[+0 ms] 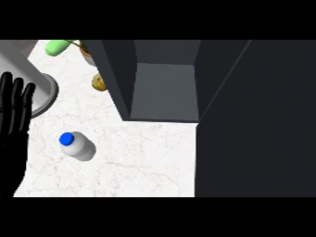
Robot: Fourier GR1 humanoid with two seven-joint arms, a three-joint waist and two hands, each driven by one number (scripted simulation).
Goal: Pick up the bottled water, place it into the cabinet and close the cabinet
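Note:
The bottled water [77,146], pale with a blue cap, stands upright on the white marble counter [140,157] at the lower left. The dark grey cabinet [164,85] stands open behind it, its inside bare; its open door [263,120] fills the view's right side. My left hand [6,111] rests at the left edge, fingers straight and pointing up, apart from the bottle. My right hand does not show.
A grey round appliance [20,69] sits at the upper left behind my hand. A green thing [58,46] and a brownish thing [99,82] lie beside the cabinet's left wall.

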